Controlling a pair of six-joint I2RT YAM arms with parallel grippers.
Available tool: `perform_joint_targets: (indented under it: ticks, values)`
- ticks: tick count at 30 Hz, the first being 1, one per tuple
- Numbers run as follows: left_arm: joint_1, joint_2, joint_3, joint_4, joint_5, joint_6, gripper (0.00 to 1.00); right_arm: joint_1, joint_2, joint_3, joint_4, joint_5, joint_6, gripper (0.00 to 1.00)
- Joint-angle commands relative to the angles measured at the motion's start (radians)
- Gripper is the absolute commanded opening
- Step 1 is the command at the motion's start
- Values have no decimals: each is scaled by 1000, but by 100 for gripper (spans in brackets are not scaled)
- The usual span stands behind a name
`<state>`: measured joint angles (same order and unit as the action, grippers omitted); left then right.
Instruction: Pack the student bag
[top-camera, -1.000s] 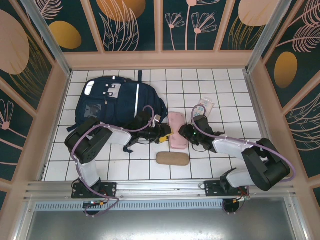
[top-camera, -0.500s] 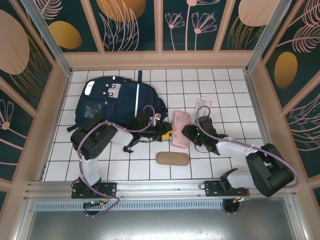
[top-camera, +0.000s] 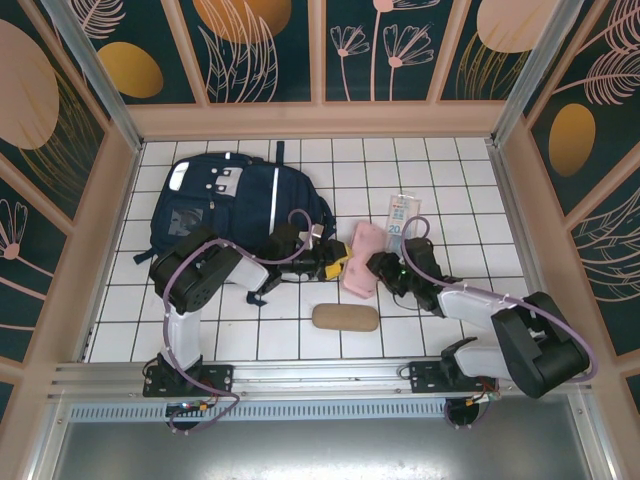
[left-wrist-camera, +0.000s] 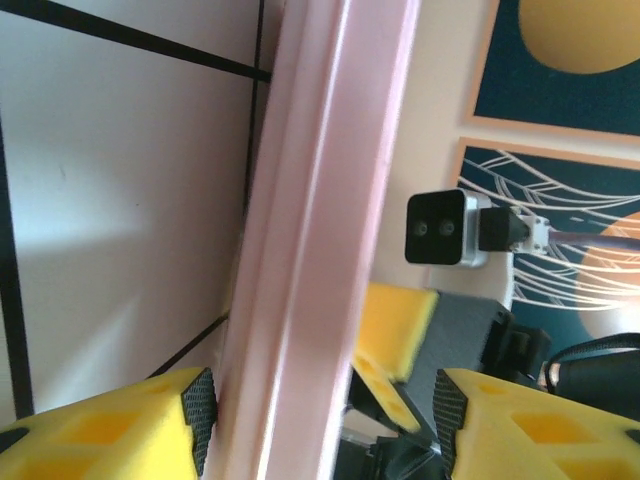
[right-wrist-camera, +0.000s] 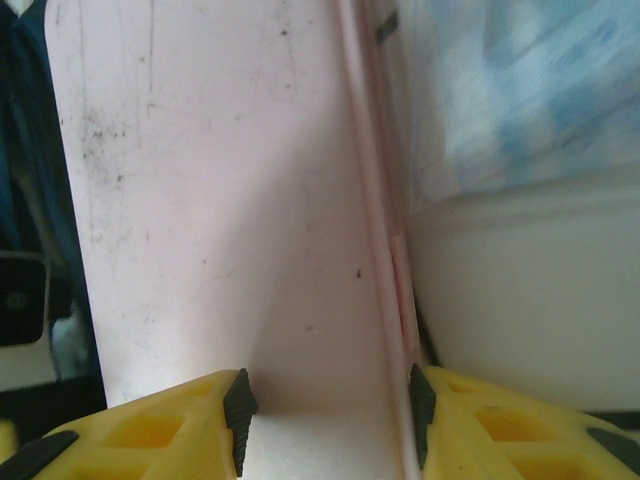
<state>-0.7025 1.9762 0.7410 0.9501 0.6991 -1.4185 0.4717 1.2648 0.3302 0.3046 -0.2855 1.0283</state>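
Trouble looks likeliest in the grasp at the middle of the white tiled table (top-camera: 450, 170). The right gripper (top-camera: 377, 264) is part open at the long right side of the pink flat hard-plastic case (top-camera: 360, 250), which sits tilted. The left gripper (top-camera: 337, 266) straddles the opposite edge with its jaws spread, one pad touching and the other apart. If the right closes before the left pinches, the smooth case could slide out. If both pull, it may twist or skid.

The large dark navy fabric backpack with a white stripe (top-camera: 240, 195) lies toward the far left corner, just beside the left arm. I can't tell whether its mouth is open, so pushing the case in could snag it on the fabric.
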Motion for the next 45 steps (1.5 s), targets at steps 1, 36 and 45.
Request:
perform_joint_targets:
  ticks: [1,36,45]
  values:
    - [-22,-40,56,-67,41,93,59,9,-21,-8,99,-157,19,48]
    - [14,-158,119,92,77,-84,29,-178,-80,24,362,-405,153,71]
    - [28,-199,121,72,51,-82,29,-183,-47,59,242,-353,123,70]
